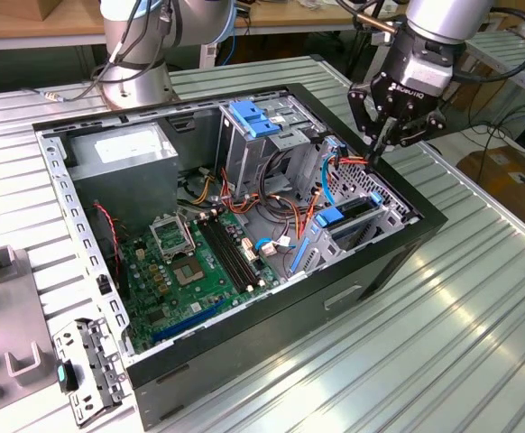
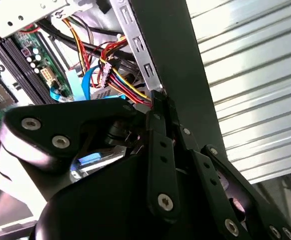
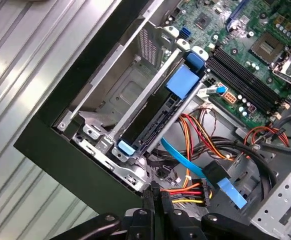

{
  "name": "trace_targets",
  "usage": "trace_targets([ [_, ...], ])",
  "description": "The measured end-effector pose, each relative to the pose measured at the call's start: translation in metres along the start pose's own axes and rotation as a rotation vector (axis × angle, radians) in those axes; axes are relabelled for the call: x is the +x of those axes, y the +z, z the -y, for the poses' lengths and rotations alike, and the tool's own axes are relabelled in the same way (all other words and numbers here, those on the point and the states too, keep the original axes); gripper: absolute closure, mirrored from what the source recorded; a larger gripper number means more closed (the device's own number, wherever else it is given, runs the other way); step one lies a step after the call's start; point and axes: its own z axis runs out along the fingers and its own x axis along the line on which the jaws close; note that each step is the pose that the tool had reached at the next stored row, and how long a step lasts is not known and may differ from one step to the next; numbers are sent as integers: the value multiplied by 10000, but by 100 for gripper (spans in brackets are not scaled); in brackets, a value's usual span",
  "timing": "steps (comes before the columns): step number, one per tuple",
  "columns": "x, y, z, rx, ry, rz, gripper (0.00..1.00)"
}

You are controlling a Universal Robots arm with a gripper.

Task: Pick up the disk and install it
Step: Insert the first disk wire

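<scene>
The disk [image 1: 345,219] stands on edge in the low drive cage at the near right corner of the open computer case [image 1: 271,334]. Blue rails frame it, with a blue tab at its end. In the first wrist view the disk [image 3: 153,112] lies seated between the cage's metal walls. My gripper [image 1: 382,144] hangs above the case's right rim, just behind that cage, with its fingers shut on a bundle of cables. In both wrist views the gripper [image 3: 155,192] [image 2: 161,100] holds this bundle of red, yellow and black cables [image 3: 188,192].
A tall metal cage topped by a blue bracket [image 1: 255,117] stands mid-case. The green motherboard [image 1: 199,271] covers the case floor, with a power supply [image 1: 123,158] at the back left. Orange and blue cables [image 1: 321,194] cross between the cages. Loose metal parts [image 1: 87,370] lie on the table at the exterior view's left.
</scene>
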Motion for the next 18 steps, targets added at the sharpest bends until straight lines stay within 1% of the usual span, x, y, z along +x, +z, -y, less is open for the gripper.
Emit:
trace_targets([
  [1, 0, 0, 0, -15, 406, -1, 83],
  [3, 0, 0, 0, -36, 952, -3, 83],
  [9, 0, 0, 0, -76, 2021, -6, 83],
  [10, 0, 1, 0, -88, 2341, -7, 83],
  [11, 0, 0, 0, -92, 2448, -8, 83],
  [12, -4, 0, -4, -93, 2477, -7, 83],
  [14, -34, -1, -55, -94, 2489, -8, 83],
  [18, -74, -2, -123, -94, 2496, -7, 83],
])
